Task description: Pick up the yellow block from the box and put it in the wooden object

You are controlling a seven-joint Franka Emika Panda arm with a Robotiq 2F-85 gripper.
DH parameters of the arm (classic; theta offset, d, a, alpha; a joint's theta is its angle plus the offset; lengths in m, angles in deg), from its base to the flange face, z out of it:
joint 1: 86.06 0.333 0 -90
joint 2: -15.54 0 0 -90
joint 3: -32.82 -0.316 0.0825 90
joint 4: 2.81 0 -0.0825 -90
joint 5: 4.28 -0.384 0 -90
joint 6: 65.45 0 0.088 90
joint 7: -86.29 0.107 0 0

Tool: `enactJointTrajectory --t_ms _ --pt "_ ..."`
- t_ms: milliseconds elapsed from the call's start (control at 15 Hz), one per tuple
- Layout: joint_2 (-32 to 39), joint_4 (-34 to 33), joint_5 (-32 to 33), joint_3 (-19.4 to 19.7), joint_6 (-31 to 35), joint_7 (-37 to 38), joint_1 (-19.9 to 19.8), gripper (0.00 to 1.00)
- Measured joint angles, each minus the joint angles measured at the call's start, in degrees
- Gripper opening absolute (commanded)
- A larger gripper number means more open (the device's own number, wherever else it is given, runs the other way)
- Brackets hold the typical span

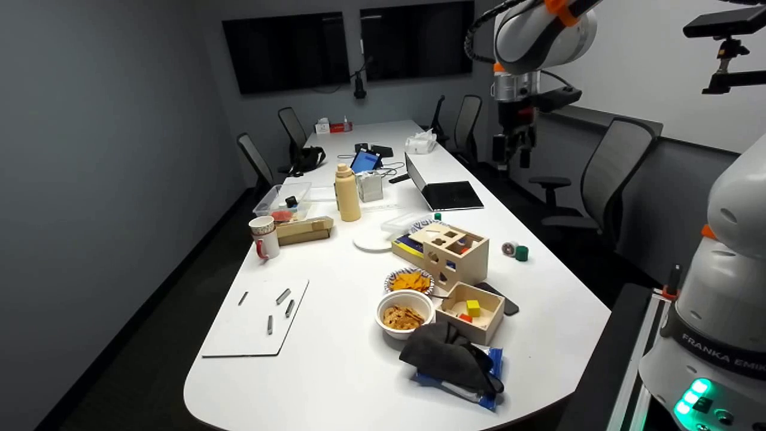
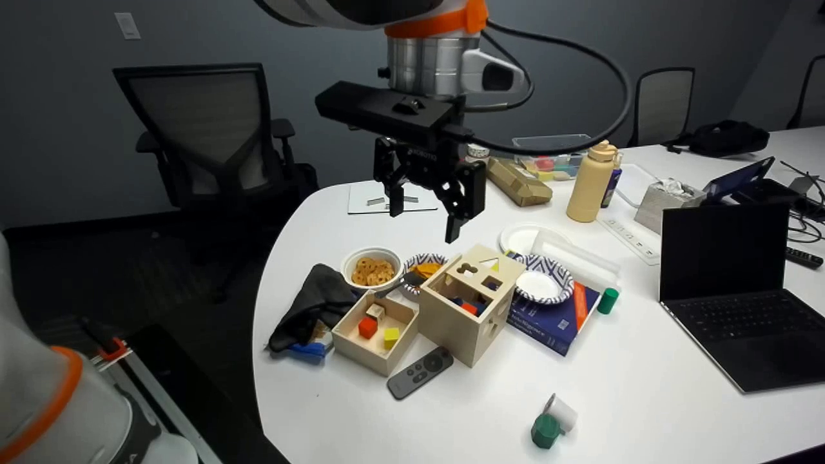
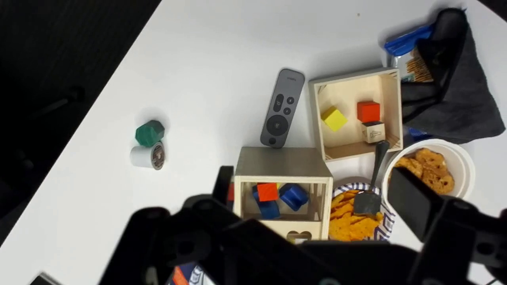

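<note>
The yellow block (image 1: 473, 308) (image 2: 391, 338) (image 3: 334, 118) lies in the low-walled light-wood box (image 1: 492, 328) (image 2: 359, 353) (image 3: 350, 88). A red block (image 2: 368, 327) (image 3: 368, 111) and a plain wooden block (image 3: 373, 132) share the box. The wooden object (image 1: 474, 267) (image 2: 450, 334) (image 3: 283, 161) is a pale cube with shaped holes and a partly open top, standing beside the box. Blue and red pieces show inside it. My gripper (image 1: 511, 159) (image 2: 425, 220) (image 3: 319, 194) is open and empty, high above the table. In the wrist view its fingers straddle the wooden object and the chip bowl.
A grey remote (image 2: 420, 372) (image 3: 282, 109) lies by the box. A cookie bowl (image 2: 394, 278), a chip bowl with a spoon (image 3: 366, 198) and a dark cloth (image 2: 316, 299) are close to it. A book (image 2: 548, 327) with a paper plate, a laptop (image 2: 741, 303) and a tan bottle (image 2: 590, 187) stand beyond.
</note>
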Motion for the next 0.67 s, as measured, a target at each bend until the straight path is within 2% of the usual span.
enactJointTrajectory --t_ms 200,333,467,667 --pt "5.30 2.10 -2.55 -4.70 4.16 7.38 2.66 1.00" --pt "9.57 3.15 -3.94 -8.08 9.52 13.17 4.61 1.00" --pt "14.34 3.89 -4.89 -10.78 18.24 18.84 6.20 1.00" --pt "22.35 4.28 -5.24 -12.86 30.68 25.88 7.61 1.00"
